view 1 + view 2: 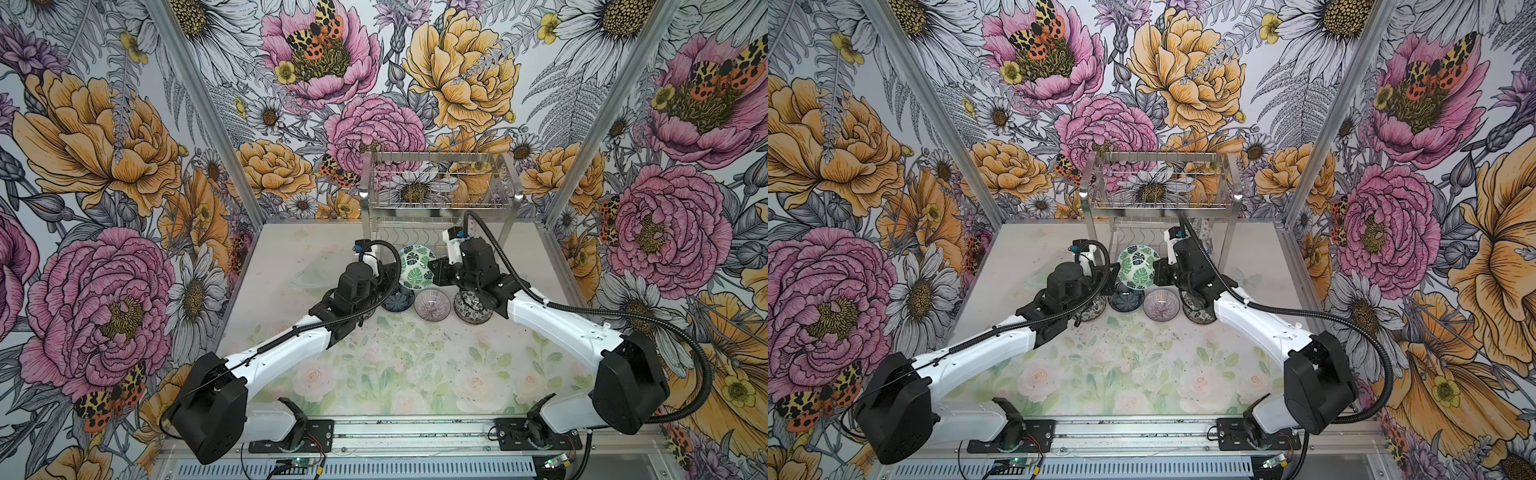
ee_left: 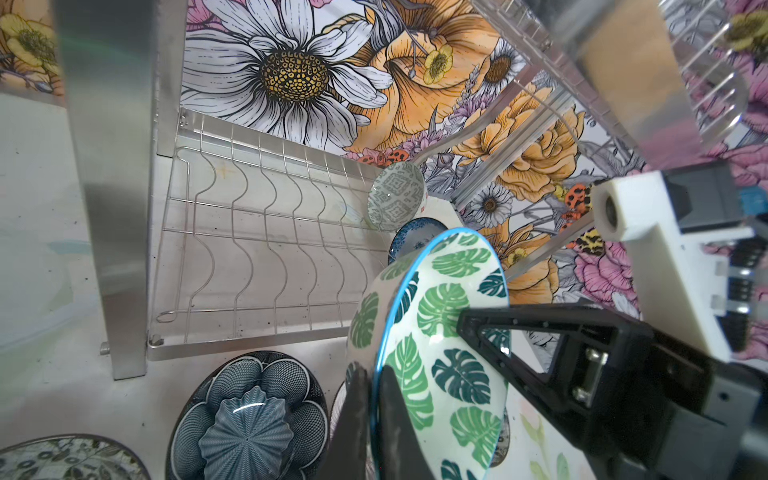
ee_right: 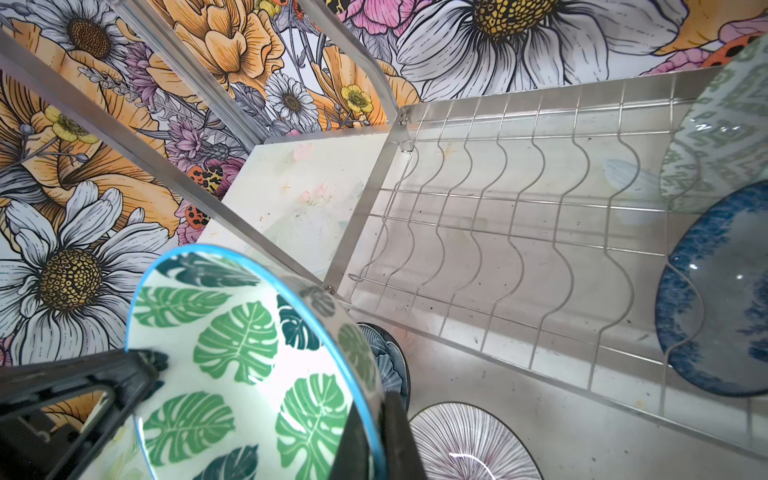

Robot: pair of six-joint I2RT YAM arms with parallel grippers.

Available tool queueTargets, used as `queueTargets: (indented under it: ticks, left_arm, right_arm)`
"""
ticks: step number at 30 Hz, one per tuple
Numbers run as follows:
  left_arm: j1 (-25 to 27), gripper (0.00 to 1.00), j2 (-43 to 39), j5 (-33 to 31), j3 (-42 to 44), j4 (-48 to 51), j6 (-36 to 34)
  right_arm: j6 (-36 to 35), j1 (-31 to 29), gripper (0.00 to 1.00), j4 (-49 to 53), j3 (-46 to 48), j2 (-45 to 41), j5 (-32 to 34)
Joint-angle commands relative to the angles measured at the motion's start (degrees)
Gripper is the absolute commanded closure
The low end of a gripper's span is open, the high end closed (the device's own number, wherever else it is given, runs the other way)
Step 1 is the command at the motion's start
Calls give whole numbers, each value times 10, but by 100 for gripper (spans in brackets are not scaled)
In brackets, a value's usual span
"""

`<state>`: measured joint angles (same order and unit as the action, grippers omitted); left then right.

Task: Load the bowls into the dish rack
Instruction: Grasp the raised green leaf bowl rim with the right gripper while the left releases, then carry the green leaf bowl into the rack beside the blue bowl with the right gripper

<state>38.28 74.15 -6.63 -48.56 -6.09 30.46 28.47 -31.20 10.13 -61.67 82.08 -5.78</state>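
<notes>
The green leaf bowl (image 1: 417, 266) hangs on its edge above the worktop (image 1: 374, 365), near the dish rack (image 1: 440, 178) at 12 o'clock. My right gripper (image 3: 376, 411) is pinched tight on its rim at 3 o'clock. My left gripper (image 2: 374, 382) straddles the rim at 9 o'clock — tight or loose, I can't tell. One pinch may slip — the bowl could drop on the pink-lined bowl (image 1: 432, 303) below and chip. From above, my arms (image 1: 291, 345) hide only part of the rack's low shelf (image 2: 257, 257).

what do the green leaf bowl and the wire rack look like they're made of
Leaf bowl: probably glazed ceramic, with a glossy finish. Small light glints sit on the printed inside, and the rim is smooth and blue.
Rack: bare polished metal, likely stainless steel. It has thin silver wires, and its flat posts show bright glints.
</notes>
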Motion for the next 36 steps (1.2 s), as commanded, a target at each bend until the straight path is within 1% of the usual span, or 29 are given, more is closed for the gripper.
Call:
queueTargets:
  ticks: [1, 3, 4, 5, 8, 9, 13, 18, 23, 25, 27, 32, 36]
  left_arm:
    - [-13, 45, -29, -17, -40, 99, -60]
    - [-14, 16, -46, -29, -44, 135, -90]
    - [-15, 6, -55, -36, -44, 146, -99]
    - [-17, 1, -63, -39, -44, 159, -111]
    - [-24, 1, -83, -50, -49, 198, -135]
    - [-25, 1, -88, -71, -51, 211, -147]
    - [-26, 1, -106, -105, -59, 255, -187]
    - [-35, 1, -121, -114, -66, 282, -218]
    - [-52, 1, -122, -110, -61, 279, -231]
    - [-60, 1, -120, -103, -55, 270, -232]
    - [-73, 1, -118, -89, -49, 259, -234]
    - [-100, 1, -113, -72, -35, 242, -232]
    - [-113, 1, -119, -64, -25, 229, -231]
  right_arm:
    - [-26, -3, 100, -2, -5, -50, 57]
    - [-47, -6, 100, 16, -4, -61, 112]
    - [-57, -8, 100, 22, -4, -65, 138]
    - [-71, -12, 100, 30, -4, -69, 172]
    - [-112, -28, 100, 40, -5, -76, 276]
    - [-130, -37, 100, 40, -6, -77, 314]
    - [-190, -69, 100, 40, -16, -60, 445]
    - [-263, -97, 100, 28, -44, -6, 567]
    - [-313, -110, 100, -30, -42, 40, 624]
    - [-336, -111, 100, -68, -38, 59, 646]
    - [-374, -111, 100, -120, -30, 79, 662]
    - [-458, -106, 100, -234, -31, 138, 672]
    - [-508, -91, 100, -270, -68, 197, 677]
